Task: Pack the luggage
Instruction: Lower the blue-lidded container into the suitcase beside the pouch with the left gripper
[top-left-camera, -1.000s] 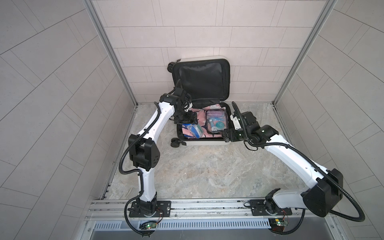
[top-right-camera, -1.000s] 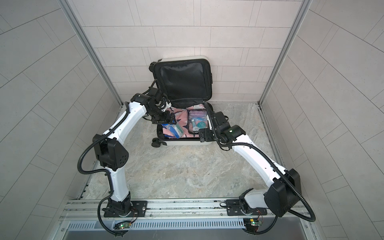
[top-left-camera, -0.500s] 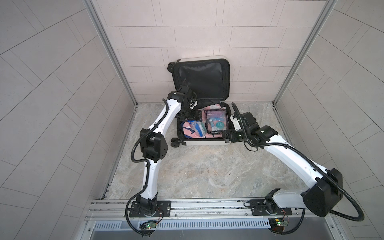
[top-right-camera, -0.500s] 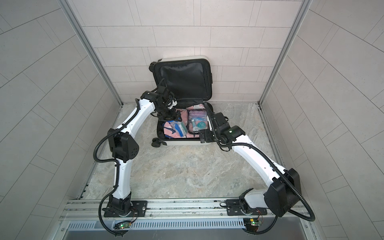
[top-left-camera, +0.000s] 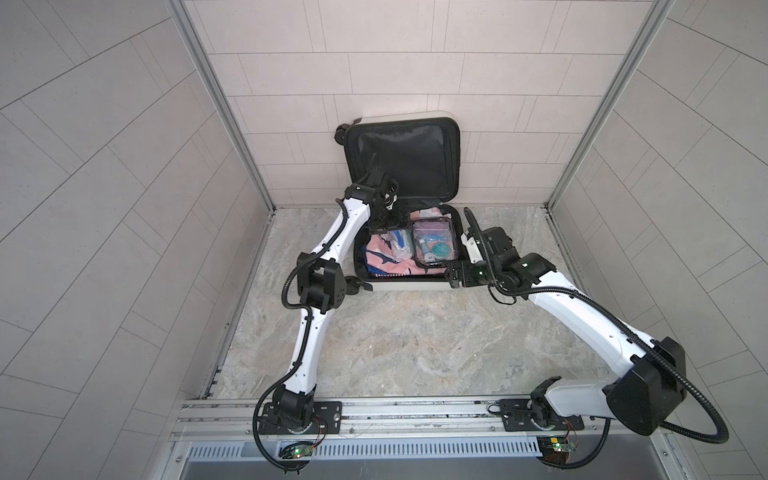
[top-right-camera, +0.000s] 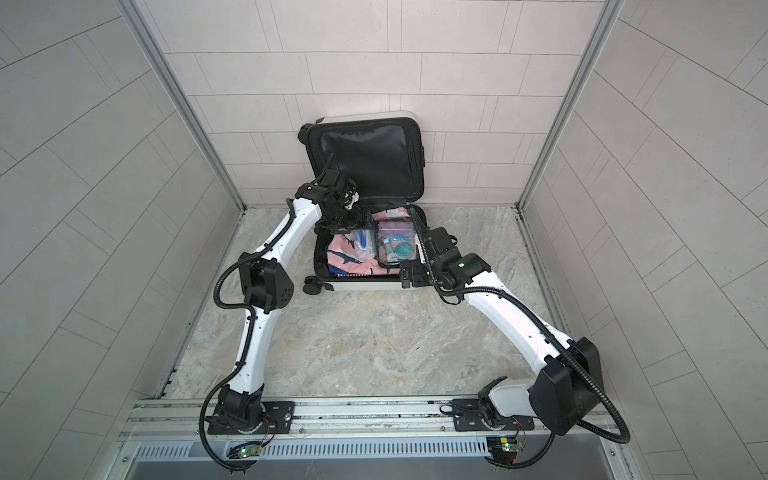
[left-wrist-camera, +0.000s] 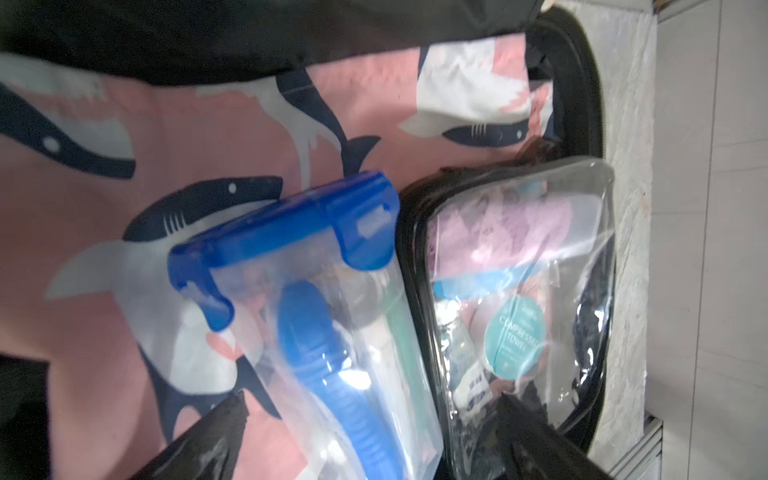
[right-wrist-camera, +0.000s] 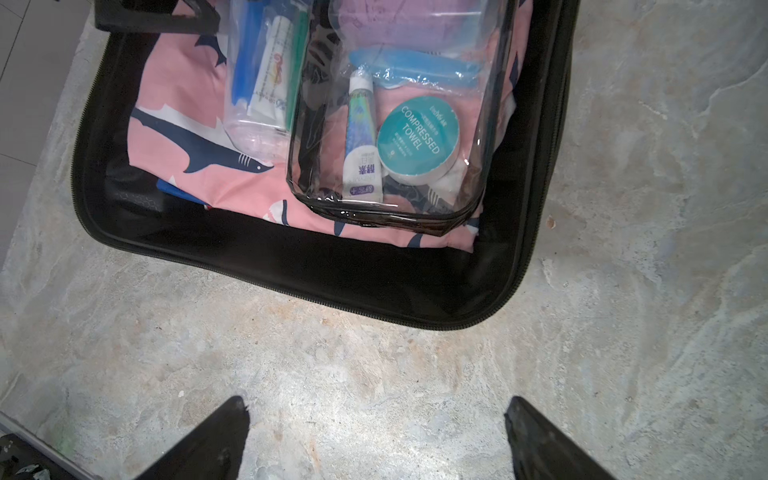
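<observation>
We see the luggage (top-left-camera: 407, 286) lying open at the back of the floor (top-left-camera: 395, 345). Its base is flat and its black-lined lid (top-left-camera: 403, 162) stands up against the back wall (top-left-camera: 374, 75). A pink shark-print cloth (left-wrist-camera: 208, 137) covers the bottom of the base. On the cloth lie two things side by side and touching: a clear bag (left-wrist-camera: 291, 232) with a blue clip, and a clear pouch (right-wrist-camera: 374, 216) with black edging. Through the pouch we read a round teal pack marked compressed towel (right-wrist-camera: 417, 137), with a small tube (right-wrist-camera: 361, 153) just beside it. The bag holds a blue item and a white tube. The left gripper (left-wrist-camera: 370, 397) hangs low over the base at its far left side, near the hinge. Its fingers stand wide apart and clamp nothing, and the bag shows under the gap between them. One fingertip overlaps the pouch in the left wrist view, but we cannot tell whether it touches. The right gripper (right-wrist-camera: 376, 401) sits by the near right corner of the luggage, over bare floor just outside the front wall. Its fingers are also spread wide, with nothing between them.
</observation>
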